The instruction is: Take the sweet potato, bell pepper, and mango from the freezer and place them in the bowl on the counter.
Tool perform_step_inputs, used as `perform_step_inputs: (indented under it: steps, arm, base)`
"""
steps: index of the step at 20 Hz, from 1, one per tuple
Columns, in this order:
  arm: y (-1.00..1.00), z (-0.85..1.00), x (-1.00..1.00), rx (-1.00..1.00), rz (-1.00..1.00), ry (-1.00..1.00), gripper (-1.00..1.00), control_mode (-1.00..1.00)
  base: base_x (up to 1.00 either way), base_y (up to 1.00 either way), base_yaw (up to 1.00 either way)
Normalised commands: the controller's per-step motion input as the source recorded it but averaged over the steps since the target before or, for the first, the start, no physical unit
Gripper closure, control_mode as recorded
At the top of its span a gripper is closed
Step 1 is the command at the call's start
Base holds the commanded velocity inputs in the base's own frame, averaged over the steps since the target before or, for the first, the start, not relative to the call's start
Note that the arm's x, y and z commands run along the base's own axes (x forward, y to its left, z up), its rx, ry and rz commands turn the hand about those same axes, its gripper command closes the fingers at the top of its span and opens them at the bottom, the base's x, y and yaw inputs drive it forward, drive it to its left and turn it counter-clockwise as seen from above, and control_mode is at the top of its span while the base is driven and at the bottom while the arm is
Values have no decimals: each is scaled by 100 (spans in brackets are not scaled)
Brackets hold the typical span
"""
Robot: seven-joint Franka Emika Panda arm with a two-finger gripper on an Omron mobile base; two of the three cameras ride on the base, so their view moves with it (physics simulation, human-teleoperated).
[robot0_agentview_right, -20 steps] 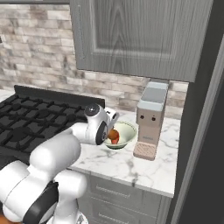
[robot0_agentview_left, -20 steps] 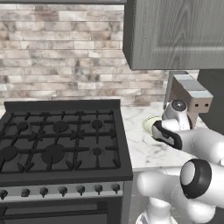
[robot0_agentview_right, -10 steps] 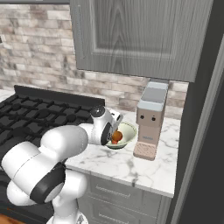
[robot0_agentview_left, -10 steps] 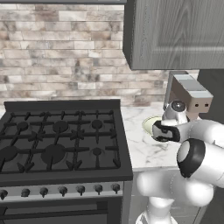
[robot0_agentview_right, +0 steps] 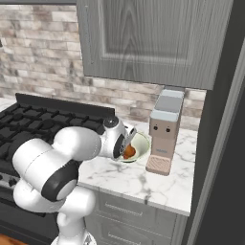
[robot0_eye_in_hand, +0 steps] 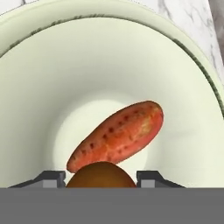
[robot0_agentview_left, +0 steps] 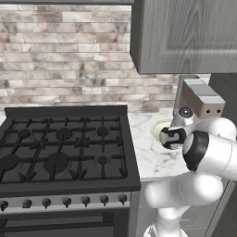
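Observation:
The pale cream-green bowl (robot0_eye_in_hand: 39, 87) stands on the white marble counter (robot0_agentview_right: 129, 178), and the reddish-orange sweet potato (robot0_eye_in_hand: 118, 135) lies slantwise in its middle. My gripper (robot0_eye_in_hand: 101, 179) hangs just over the bowl, shut on the rounded orange mango (robot0_eye_in_hand: 101, 173), which sits between the two finger tips right above the sweet potato's near end. From the right base view the gripper (robot0_agentview_right: 126, 146) dips into the bowl (robot0_agentview_right: 141, 141) with an orange fruit (robot0_agentview_right: 129, 152) at its tip. In the left base view the hand (robot0_agentview_left: 169, 137) covers part of the bowl (robot0_agentview_left: 159, 128). The bell pepper is out of view.
A grey and brown coffee machine (robot0_agentview_right: 162, 130) stands right beside the bowl. The black gas stove (robot0_agentview_left: 60, 148) is to the left. Grey wall cabinets (robot0_agentview_left: 185, 32) hang overhead. A tall dark grey appliance side (robot0_agentview_right: 225, 143) bounds the counter on the right.
The arm's elbow and upper links have swung up and round, farther from the cameras. The gripper has stayed at the bowl with the orange fruit in it.

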Motion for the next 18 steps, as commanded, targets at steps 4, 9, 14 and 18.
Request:
perform_step_inputs:
  steps: [4,9,14,18]
  arm:
    - [0,-7,8,0,0,0,-100,-100]
    - [0,0,0,0,0,-4,-100,-100]
    - [0,0,0,0,0,-5,-100,-100]
    - [0,1,-21,0,0,-15,-100,-100]
  base:
    - [0,0,0]
    - [0,0,0]
    - [0,0,0]
    - [0,0,0]
